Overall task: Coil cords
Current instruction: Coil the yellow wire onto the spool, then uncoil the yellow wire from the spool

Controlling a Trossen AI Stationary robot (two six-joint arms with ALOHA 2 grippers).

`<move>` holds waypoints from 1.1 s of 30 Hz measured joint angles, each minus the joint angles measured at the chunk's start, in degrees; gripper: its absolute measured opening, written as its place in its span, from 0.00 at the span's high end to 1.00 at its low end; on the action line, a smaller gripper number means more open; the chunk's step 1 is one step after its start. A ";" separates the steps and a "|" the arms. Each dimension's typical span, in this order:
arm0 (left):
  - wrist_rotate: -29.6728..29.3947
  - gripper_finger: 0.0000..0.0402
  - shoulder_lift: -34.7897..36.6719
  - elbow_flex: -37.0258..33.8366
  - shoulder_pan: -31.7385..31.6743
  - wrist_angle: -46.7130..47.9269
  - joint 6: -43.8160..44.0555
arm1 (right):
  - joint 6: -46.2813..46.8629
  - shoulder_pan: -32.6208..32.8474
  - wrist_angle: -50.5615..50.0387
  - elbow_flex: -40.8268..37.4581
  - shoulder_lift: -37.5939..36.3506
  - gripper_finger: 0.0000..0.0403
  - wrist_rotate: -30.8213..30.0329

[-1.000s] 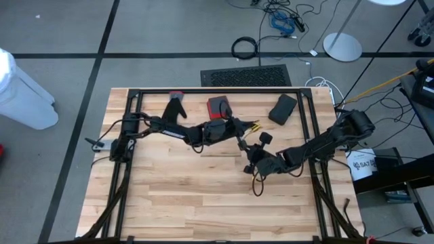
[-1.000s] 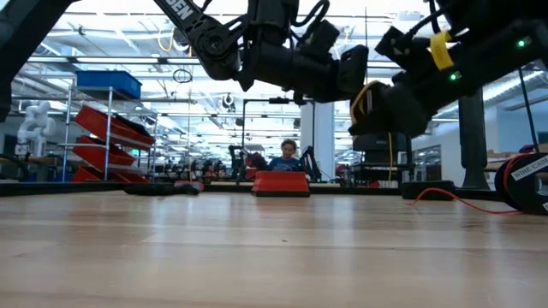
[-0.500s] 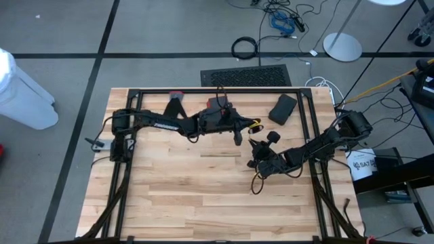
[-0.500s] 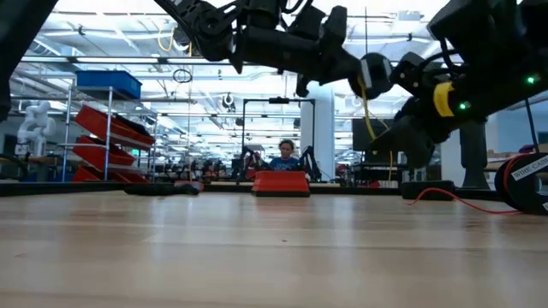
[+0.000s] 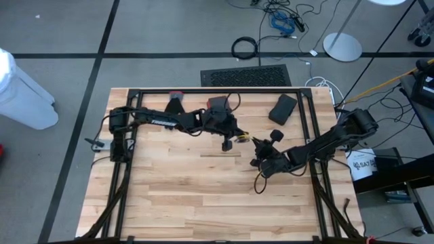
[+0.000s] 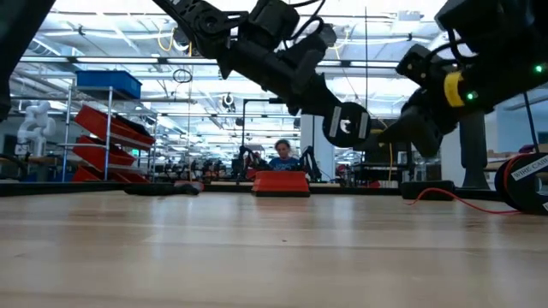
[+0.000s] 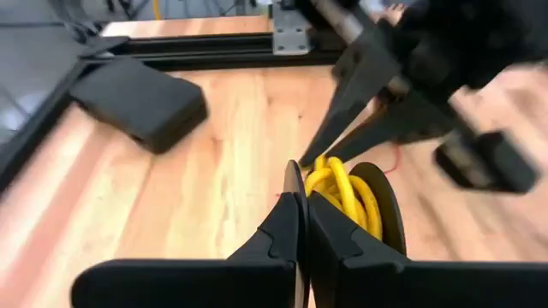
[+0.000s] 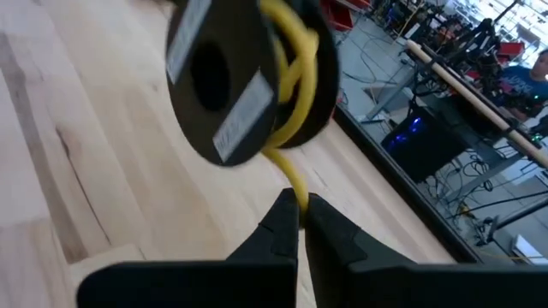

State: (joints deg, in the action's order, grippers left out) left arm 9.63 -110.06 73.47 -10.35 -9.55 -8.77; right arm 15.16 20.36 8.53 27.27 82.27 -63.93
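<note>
Table [image 5: 176, 203]: pale wood top w/ black metal frame round its edges; both arms reached in over it.

Left arm: stretched from table's left side toward centre. Left gripper [image 5: 227, 144] above mid-table, fingers [image 7: 287, 227] pressed together; whether they pinched the cord between them could not be told.

Right arm: came in from table's right edge, bent toward centre. Right gripper [image 5: 260, 145] just beside left one, fingers [image 8: 282, 224] together, clamped on the yellow cord.

Black spool [image 8: 224, 81]: round disc, yellow cord wound on it, held up off the table betw. the two grippers; pale label on its face, writing not legible.

Yellow cord [image 7: 338, 184]: several loops round the spool, one strand running down into right gripper's fingertips. In low view it hung well above the tabletop.

Black pouch [image 5: 282, 108]: flat, dark, near far right corner, apart from grippers.

Red case [image 6: 280, 182]: at far edge, partly hidden under left arm in high view.

Black glove [image 5: 175, 107]: far left part of table, partly under left arm.

Thick black cable ring [image 5: 245, 47]: on floor beyond table.

Black floor mat [image 5: 245, 76]: against far edge.

White bucket [image 5: 363, 165]: on floor right of table, dark lettering, unreadable.

Person [image 6: 283, 156]: seated in room behind, low view.
</note>
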 joint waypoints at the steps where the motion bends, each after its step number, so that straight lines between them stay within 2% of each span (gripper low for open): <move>1: -1.55 0.98 0.00 0.00 0.32 0.07 -1.03 | -0.77 0.00 0.40 0.00 -0.66 1.00 0.33; 5: -9.92 0.98 0.00 -0.02 2.39 -1.62 -6.81 | -5.21 -0.06 1.54 0.98 -2.15 1.00 0.84; 11: -27.12 0.98 0.00 -0.17 7.01 -7.99 -19.28 | -14.19 -1.72 1.58 4.74 -2.29 1.00 -2.54; 15: -33.46 0.98 0.97 -0.20 8.39 -11.38 -23.22 | -19.61 -2.87 2.30 6.05 -4.75 1.00 -3.94; 23: -34.58 0.98 3.73 -0.13 8.65 -14.08 -24.73 | -31.56 -2.77 6.47 7.51 -10.72 1.00 -5.14; 26: -30.39 0.98 5.06 -0.13 8.61 -14.13 -25.82 | -36.71 -1.67 8.71 8.67 -11.65 1.00 -4.89; 33: -25.71 0.98 9.83 -2.83 10.37 -15.11 -30.19 | -44.46 2.08 14.63 10.97 -11.85 1.00 -3.21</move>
State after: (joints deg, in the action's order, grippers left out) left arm -16.09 -100.24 70.64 0.03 -24.67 -38.97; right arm -29.30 22.44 23.16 38.24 70.42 -67.14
